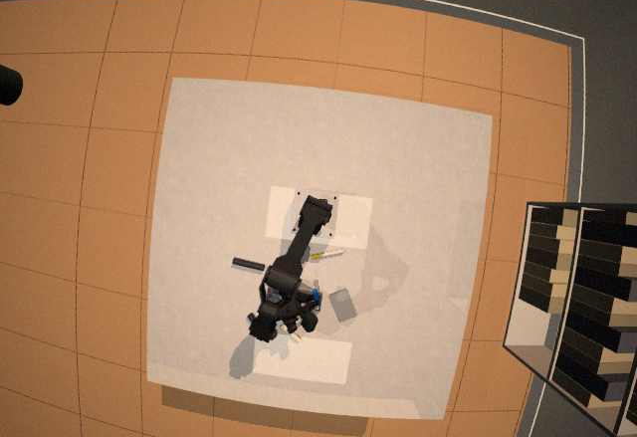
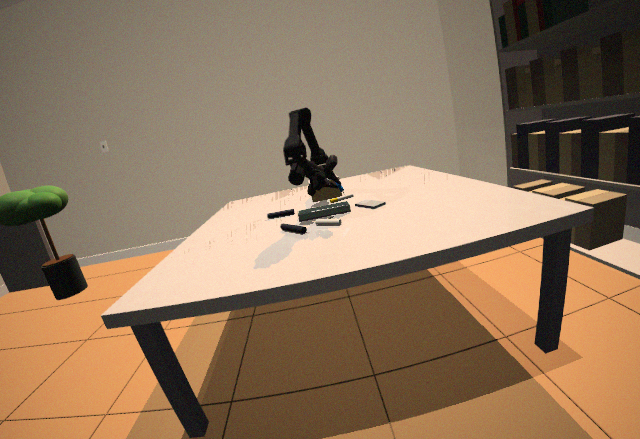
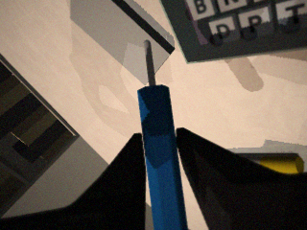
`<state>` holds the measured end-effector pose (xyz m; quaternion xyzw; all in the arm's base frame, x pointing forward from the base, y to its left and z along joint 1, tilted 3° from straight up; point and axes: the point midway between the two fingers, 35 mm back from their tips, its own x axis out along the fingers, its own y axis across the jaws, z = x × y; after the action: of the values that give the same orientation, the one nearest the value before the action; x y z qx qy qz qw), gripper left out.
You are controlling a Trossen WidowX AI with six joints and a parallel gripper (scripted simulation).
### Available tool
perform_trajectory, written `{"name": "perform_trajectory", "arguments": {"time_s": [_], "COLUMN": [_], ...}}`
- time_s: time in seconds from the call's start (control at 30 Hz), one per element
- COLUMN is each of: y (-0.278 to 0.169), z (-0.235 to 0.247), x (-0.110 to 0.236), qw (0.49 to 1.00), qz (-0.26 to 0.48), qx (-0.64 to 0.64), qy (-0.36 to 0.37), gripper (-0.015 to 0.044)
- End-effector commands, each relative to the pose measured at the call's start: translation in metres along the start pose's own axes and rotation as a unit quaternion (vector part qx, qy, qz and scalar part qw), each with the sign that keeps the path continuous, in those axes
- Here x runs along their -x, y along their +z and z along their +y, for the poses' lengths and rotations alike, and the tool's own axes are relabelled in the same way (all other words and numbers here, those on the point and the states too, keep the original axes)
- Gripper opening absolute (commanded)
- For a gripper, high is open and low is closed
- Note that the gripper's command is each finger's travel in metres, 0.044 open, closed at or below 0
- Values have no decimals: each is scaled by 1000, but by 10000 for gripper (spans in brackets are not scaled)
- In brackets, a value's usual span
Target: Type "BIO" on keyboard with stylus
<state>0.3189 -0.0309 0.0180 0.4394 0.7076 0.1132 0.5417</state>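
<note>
Top view: arm reaches from its base plate toward the near edge of the surface (image 1: 205,164); I've got the hand (image 1: 309,305) low over the work area, w/ the blue stylus (image 1: 315,296) poking out on its right. Grey pad (image 1: 342,305) lies just beside. Keyboard is mostly hidden under the arm here.

Exterior view: hand (image 2: 326,182) hangs just behind the keyboard (image 2: 324,210), wrist pitched down so the tip can come at the keys from above.

Wrist view: hand (image 3: 160,144) is clamped on the stylus (image 3: 159,158), fingers squeezing its blue body from both sides, thin tip fwd. Tip sits over the pad (image 3: 122,29), not the keys; keyboard (image 3: 240,26) is upper right, B key at its edge. My guess: no key under the tip yet, needs a shift right.
</note>
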Motion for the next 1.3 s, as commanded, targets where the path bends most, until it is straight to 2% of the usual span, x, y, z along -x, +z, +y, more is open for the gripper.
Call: {"name": "perform_trajectory", "arguments": {"time_s": [0.0,0.43,0.9,1.27], "y": [4,12,22,28], "z": [5,15,26,15], "x": [3,11,21,10], "qw": [997,950,842,836], "qz": [-2,9,42,44], "qx": [-75,-305,-528,-538], "qy": [17,62,103,104], "gripper": [0,0,0,0]}}
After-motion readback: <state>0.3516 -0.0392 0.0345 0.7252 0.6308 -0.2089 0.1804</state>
